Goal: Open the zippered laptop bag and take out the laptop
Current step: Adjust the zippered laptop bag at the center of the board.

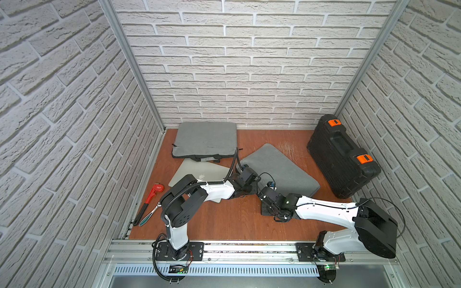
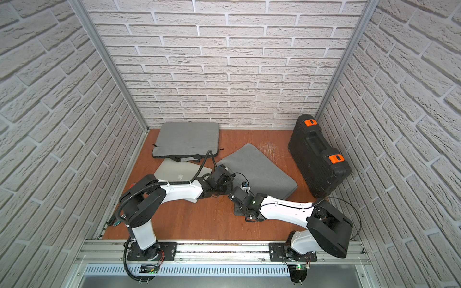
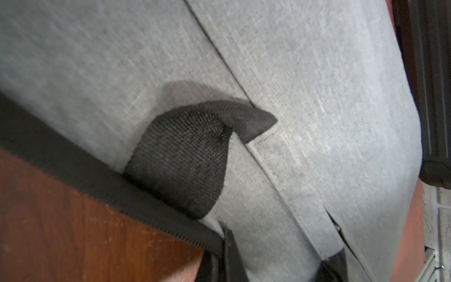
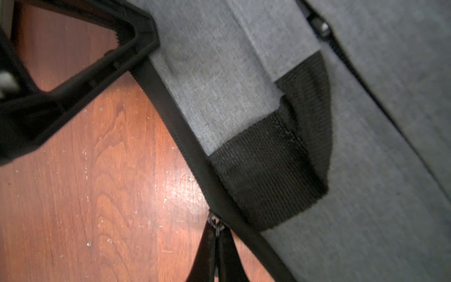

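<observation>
— What lay on the left?

— A red pipe wrench (image 1: 151, 197) and green-handled pliers (image 1: 149, 214) lay at the table's (image 1: 224, 224) left edge. Farther in, a spare grey bag (image 1: 205, 139) lay by the far wall. A silver laptop (image 1: 199, 169) sat just nearer than it, partly under the left arm.

— And the task's bag?

— The grey laptop bag (image 1: 279, 169) lay slanted in the middle, right of that laptop. The left gripper (image 3: 228, 232) had its fingers together at the bag's black zip edge, near its left corner. I could not tell whether it pinched the fabric. The right gripper (image 4: 216, 234) was clamped on the zipper pull (image 4: 215, 223) at the bag's near edge.

— Further right?

— A black tool case (image 1: 341, 154) stood far right, beside the wall.
</observation>
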Motion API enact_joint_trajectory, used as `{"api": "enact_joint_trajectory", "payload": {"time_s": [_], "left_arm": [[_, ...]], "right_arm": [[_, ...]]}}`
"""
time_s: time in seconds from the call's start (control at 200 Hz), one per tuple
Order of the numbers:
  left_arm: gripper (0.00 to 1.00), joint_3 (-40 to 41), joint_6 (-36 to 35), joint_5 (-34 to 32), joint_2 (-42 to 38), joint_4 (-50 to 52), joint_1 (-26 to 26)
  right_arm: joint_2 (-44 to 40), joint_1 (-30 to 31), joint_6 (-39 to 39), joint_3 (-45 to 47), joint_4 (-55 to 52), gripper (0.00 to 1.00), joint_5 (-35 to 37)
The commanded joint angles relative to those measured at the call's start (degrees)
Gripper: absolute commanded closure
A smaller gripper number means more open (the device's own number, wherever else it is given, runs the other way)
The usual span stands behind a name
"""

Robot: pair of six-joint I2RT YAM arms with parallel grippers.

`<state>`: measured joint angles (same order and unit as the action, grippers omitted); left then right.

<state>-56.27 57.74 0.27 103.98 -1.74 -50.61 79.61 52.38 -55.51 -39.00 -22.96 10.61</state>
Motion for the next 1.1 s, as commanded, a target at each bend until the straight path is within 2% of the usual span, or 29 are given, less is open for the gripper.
{"api": "enact_joint_trajectory", "payload": {"time_s": [0.0, 0.74, 1.095], "left_arm": [[1.00, -0.51, -0.65, 0.24, 1.56, -1.41, 1.15], [1.00, 0.20, -1.30, -3.46, 0.04, -0.40, 6.10], [1.00, 0.64, -1.57, -4.23, -0.74, 0.16, 6.79]], "right_arm": [[-1.69, 0.79, 0.47, -0.20, -2.85, 0.95, 0.59], [-9.37, 0.67, -1.60, 1.36, -13.07, 0.95, 2.73], [-16.25, 0.66, -4.88, 4.15, -20.28, 0.95, 3.93]]}}
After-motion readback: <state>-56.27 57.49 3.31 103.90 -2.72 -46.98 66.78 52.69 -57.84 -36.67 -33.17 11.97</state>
